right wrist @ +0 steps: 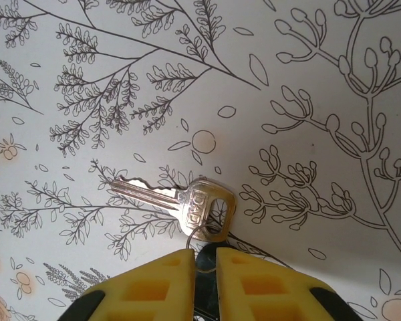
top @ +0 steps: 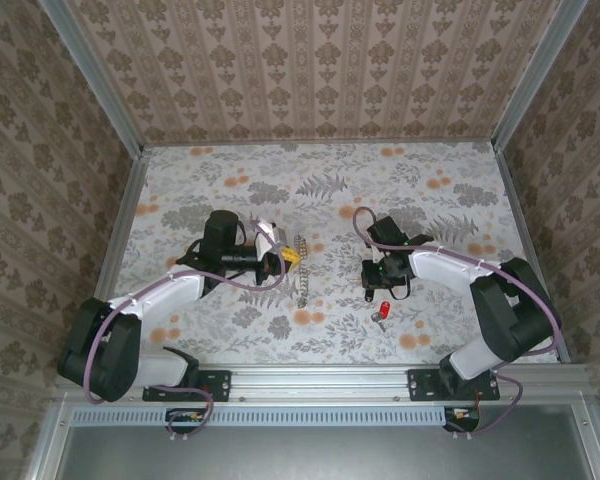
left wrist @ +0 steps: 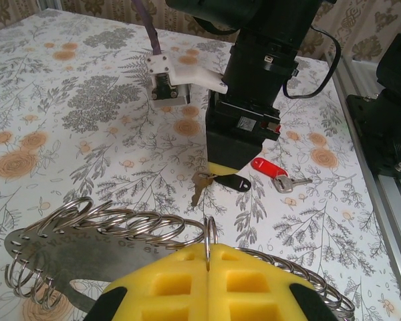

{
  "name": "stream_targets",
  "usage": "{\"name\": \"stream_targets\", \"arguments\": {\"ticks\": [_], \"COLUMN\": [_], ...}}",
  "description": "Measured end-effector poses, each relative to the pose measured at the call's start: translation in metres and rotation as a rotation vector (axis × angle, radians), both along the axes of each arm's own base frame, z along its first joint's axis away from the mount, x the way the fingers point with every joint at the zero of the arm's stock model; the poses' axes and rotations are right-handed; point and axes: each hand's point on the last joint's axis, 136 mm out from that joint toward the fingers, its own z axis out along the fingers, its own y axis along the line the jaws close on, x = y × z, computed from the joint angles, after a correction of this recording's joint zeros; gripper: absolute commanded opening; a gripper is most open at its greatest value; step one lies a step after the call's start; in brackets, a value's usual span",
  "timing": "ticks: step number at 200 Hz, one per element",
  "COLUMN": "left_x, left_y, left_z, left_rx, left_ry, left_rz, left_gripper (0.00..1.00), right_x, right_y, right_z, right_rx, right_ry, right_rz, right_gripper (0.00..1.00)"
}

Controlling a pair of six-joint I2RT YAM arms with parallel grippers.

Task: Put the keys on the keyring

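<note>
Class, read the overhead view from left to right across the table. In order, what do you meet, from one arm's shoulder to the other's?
Black shoulder of the left arm → left tool with yellow pads → silvery looped-wire metal keyring → black right tool → black shoulder of the right arm. The small red-headed key overlaps the right tool's span, so it is omitted.

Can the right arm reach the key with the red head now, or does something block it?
Probably yes. The red-headed key lies bare on the table just beside the right gripper, nothing over it. But its fingers seem closed on the black-headed key, so it must release first.
</note>
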Motion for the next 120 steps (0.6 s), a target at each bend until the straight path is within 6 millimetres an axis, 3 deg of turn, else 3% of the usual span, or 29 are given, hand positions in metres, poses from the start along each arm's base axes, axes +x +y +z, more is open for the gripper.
{"name": "stream_targets", "arguments": {"ticks": [120], "left_x": [-0.004], "left_y": [0.001], "left_z": [-0.004], "left_rx": [0.011], "left_ry": [0.025], "left_rz": [-0.007], "left_gripper": [0.0], "right_x": [0.012], "right_y": [0.001], "right_z": [0.004], "right_rx": [-0.017], "right_ry": [-0.02], "right_rz": [-0.016], "right_gripper": [0.4]}}
